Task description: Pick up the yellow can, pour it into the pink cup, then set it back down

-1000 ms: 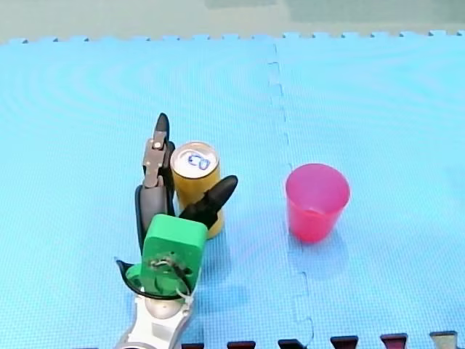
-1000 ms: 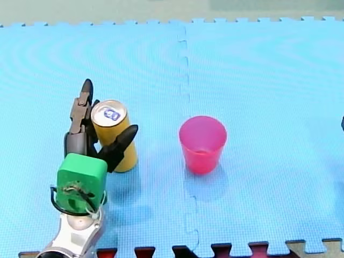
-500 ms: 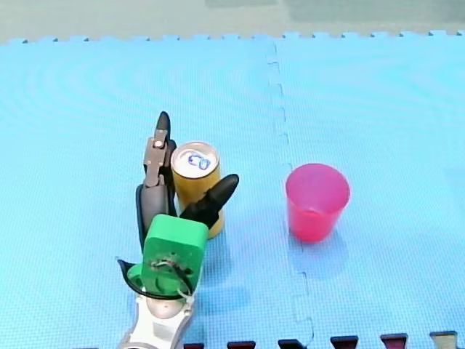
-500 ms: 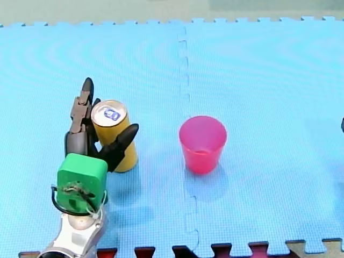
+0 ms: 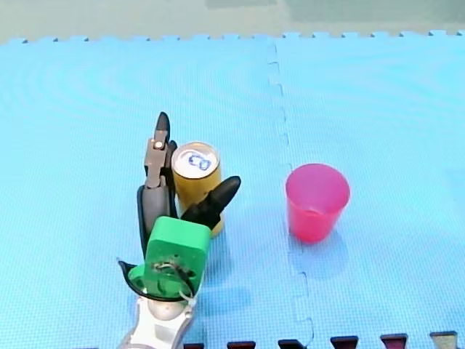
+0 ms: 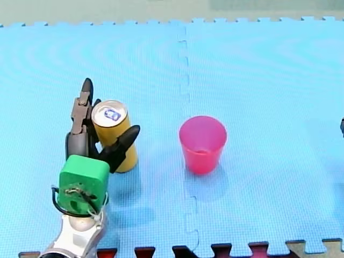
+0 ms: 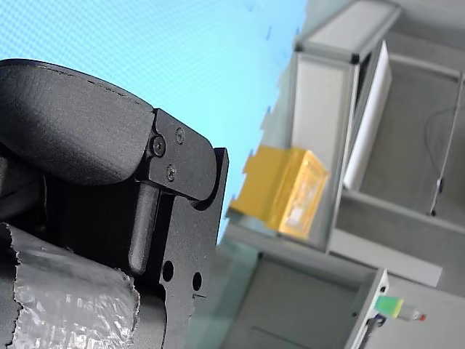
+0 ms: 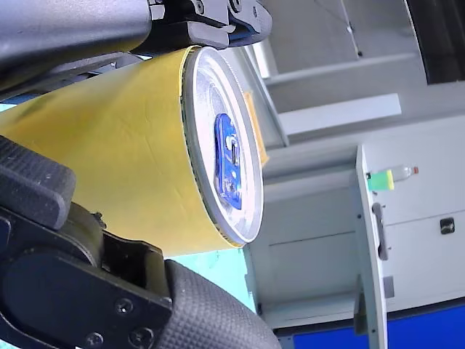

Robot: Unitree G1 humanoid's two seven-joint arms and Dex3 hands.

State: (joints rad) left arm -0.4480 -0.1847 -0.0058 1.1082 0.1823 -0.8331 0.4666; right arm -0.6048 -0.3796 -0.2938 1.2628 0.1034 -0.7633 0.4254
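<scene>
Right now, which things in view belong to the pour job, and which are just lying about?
Job:
yellow can, upright, standing between the fingers of the left hand
pink cup, standing apart to the can's right

Lying about:
blue foam mat
yellow box on a shelf
small bottle by a cabinet

1. No word, brand or number can be read anywhere.
2. The yellow can [image 5: 196,185] is plain yellow on its visible side. Its silver lid [image 8: 214,94] carries a blue tab [image 8: 231,161] whose openings look like figures from the head views, yet they are not letters.
3. A yellow box [image 7: 285,190] on a shelf [image 7: 290,243] has a pale label, too blurred to read.
4. A small bottle [image 8: 391,177] with a green band shows no legible lettering.
</scene>
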